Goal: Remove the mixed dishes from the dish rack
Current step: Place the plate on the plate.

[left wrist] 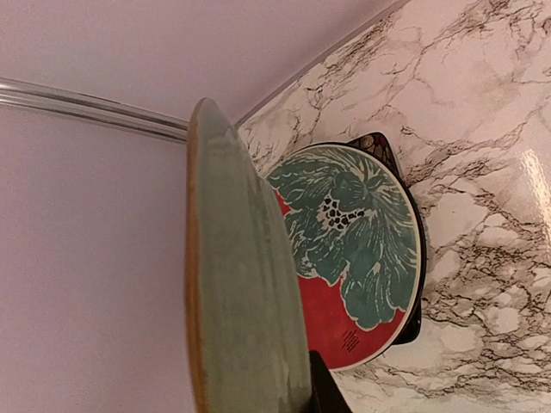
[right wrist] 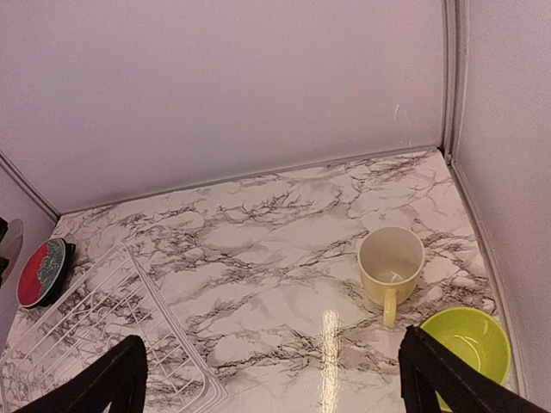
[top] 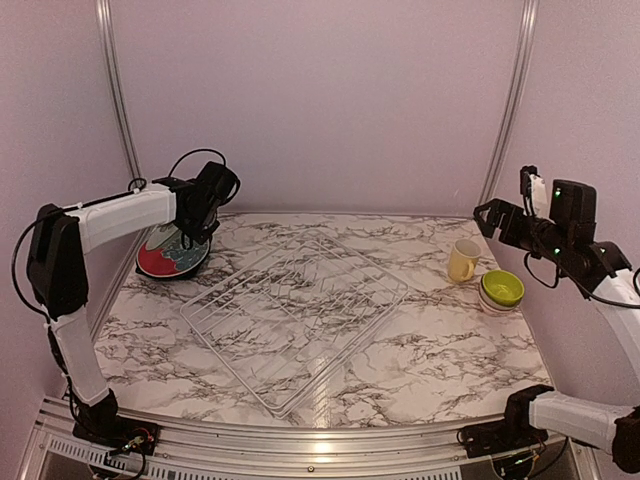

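At the far-left corner of the tabletop, I'm gripping the pale grey-green bowl w/ the left claw. Its jaws are closed on the rim, and the bowl is standing on edge just above the patterned plate, which is lying on a black squarish plate. The right claw is hanging wide open, holding nothing, over the pale yellow mug and lime-green bowl at the far right. The dish rack is sitting mid-tabletop, turned diagonally. I'm seeing no dish in it from the top cam, so I'm judging this to be about the last set-down.

Risks as I'm reading them:
- A rim pinch on an upright bowl is a weak hold, so it could be swinging or slipping if I'm tilting fast.
- Letting go while it's on edge means it's rolling or slapping onto the stack, poss. chipping it or shoving the top plate off the black one.
- I can't tell from the wrist cam whether bowl and plate are touching.

Room: the left wall and metal post are crowding the arm, so I'm not swinging further left. The rack's far-left corner is near the stack. There's open marble between rack and mug and along the near-left strip, so I'm favouring an exit right and near.
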{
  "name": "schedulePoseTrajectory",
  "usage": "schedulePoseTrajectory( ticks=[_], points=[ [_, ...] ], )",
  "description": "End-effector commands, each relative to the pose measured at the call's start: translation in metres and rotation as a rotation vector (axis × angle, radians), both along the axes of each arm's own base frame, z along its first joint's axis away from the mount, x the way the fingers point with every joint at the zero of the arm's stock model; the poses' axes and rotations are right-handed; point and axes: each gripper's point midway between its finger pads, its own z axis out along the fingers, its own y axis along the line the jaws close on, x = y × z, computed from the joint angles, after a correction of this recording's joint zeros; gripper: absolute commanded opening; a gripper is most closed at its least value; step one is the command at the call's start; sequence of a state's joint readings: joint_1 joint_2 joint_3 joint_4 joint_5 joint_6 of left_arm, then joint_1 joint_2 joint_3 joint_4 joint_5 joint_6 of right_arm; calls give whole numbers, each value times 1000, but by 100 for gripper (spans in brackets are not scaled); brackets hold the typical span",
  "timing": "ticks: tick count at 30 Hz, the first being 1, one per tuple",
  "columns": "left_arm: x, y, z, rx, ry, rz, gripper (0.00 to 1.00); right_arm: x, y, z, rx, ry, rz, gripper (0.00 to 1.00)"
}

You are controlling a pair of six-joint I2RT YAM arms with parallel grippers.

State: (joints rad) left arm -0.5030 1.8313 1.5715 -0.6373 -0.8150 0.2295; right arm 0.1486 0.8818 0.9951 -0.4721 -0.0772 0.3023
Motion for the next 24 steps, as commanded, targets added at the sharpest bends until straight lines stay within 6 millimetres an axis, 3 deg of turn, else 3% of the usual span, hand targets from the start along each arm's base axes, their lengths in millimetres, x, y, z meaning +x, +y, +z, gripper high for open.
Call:
schedulePoseTrajectory(
  ticks=[1,7,15,24],
  points=[
    [21,12,29,110,-127,81,0,-8,-4,10,-8,-33,-15,99],
    [30,13,-7,115,-82,103,0,-12,-13,17,-63,-34,-46,98],
    [47,35,-60,155,17,173,0,-10,-10,19,-54,-42,-29,98],
    [45,44,-85,178,82,180,1,-18,-14,17,-64,-41,-47,98]
  ],
)
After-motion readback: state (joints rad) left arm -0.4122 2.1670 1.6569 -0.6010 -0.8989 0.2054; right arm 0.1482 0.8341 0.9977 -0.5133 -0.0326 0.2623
